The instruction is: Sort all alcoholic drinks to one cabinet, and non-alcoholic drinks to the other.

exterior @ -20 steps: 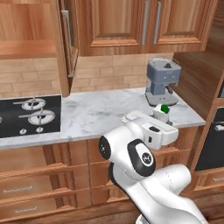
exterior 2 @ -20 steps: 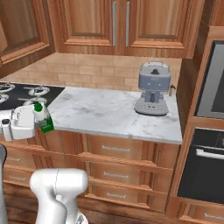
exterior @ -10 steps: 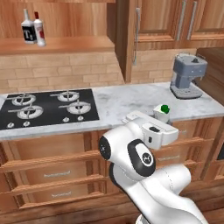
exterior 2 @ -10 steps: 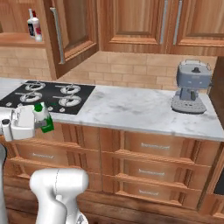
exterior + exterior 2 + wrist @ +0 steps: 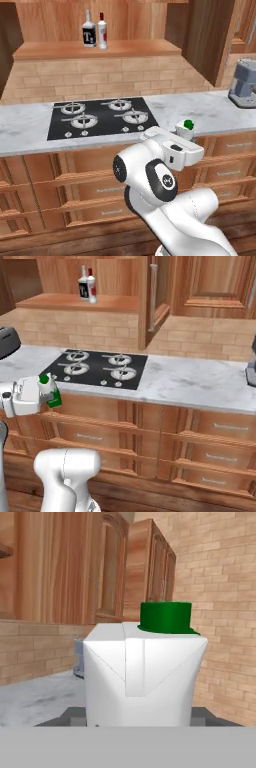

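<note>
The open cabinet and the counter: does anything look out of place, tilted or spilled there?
Nothing stands out. The two alcohol bottles stand upright, side by side, on the shelf of the open cabinet. The green-and-white carton is upright in the hand, in front of the counter. No spill shows on the stove.

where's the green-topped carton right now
The carton sits in the gripper, held in front of the counter edge.

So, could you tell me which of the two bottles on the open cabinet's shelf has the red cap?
The slim white bottle, standing on the right; the squat clear bottle beside it carries a black label.
</note>
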